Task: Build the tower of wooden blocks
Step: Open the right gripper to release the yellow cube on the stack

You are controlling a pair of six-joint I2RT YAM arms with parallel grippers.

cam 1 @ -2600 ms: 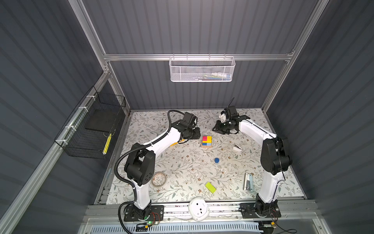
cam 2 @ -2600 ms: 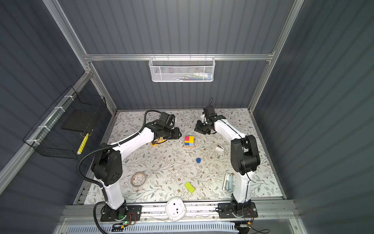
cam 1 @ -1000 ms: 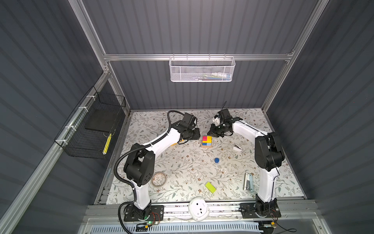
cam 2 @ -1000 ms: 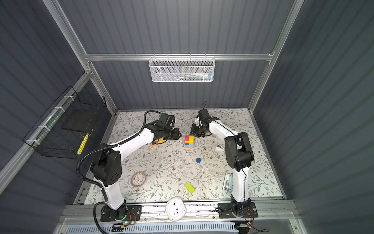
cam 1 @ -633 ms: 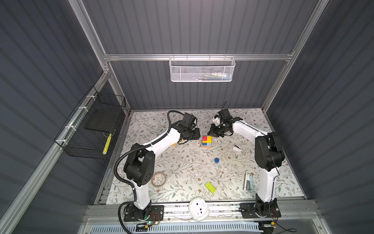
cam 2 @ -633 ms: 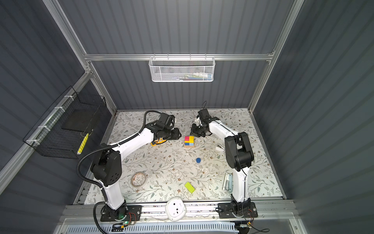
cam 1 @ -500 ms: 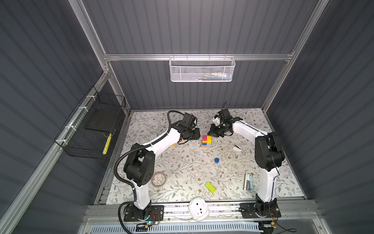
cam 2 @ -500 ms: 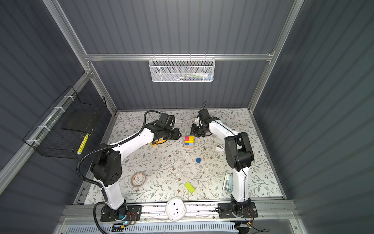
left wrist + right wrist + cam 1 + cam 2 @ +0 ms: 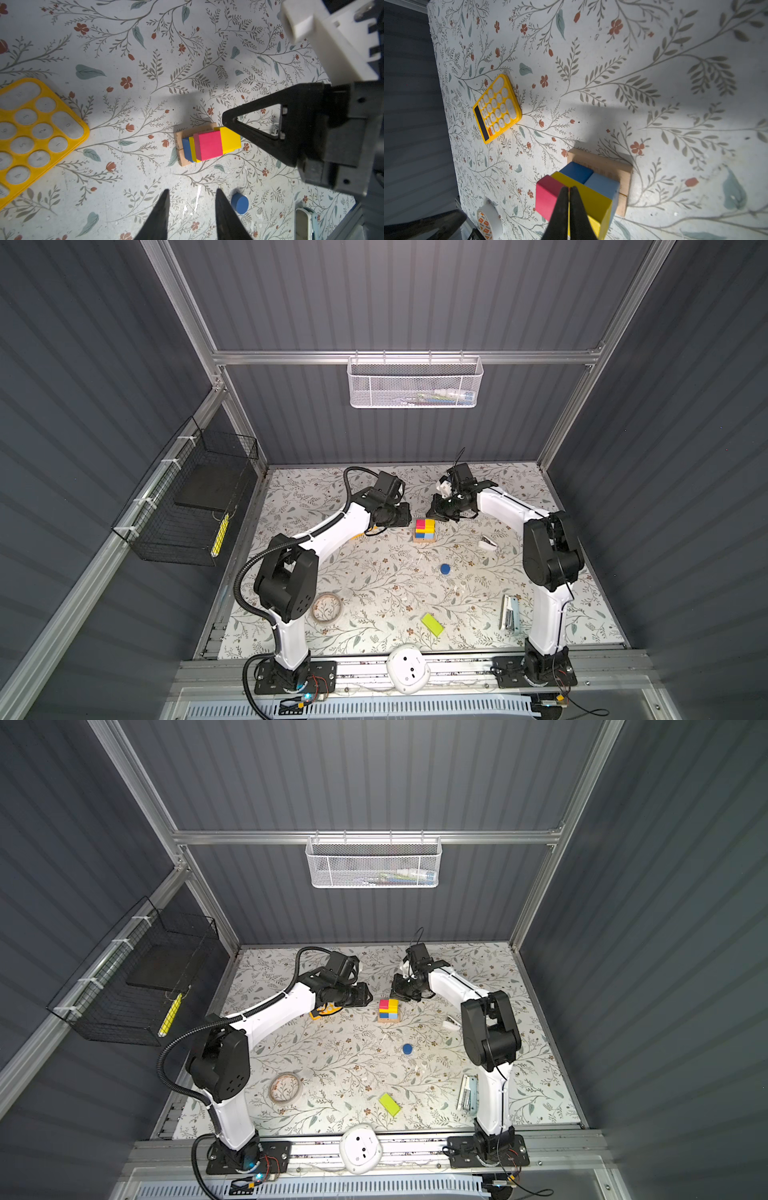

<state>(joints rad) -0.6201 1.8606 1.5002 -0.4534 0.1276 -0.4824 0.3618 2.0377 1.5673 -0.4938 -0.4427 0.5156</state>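
The wood block tower stands mid-table. Two tan bars form its base, blue and light-blue cubes sit above them, and a pink cube lies beside a yellow bar on top. My right gripper is shut and holds nothing. Its tips hover at the tower's top far edge; whether they touch it does not show. My left gripper is open and empty, just left of the tower. A blue cylinder and a lime bar lie loose nearer the front.
A yellow calculator lies under the left arm. A tape roll sits front left and a metal stapler-like item front right. A small white object lies right of the tower, and a white round device is on the front rail.
The right arm has swung in from the back right to the tower. Over the last second both arms have stayed nearly still.
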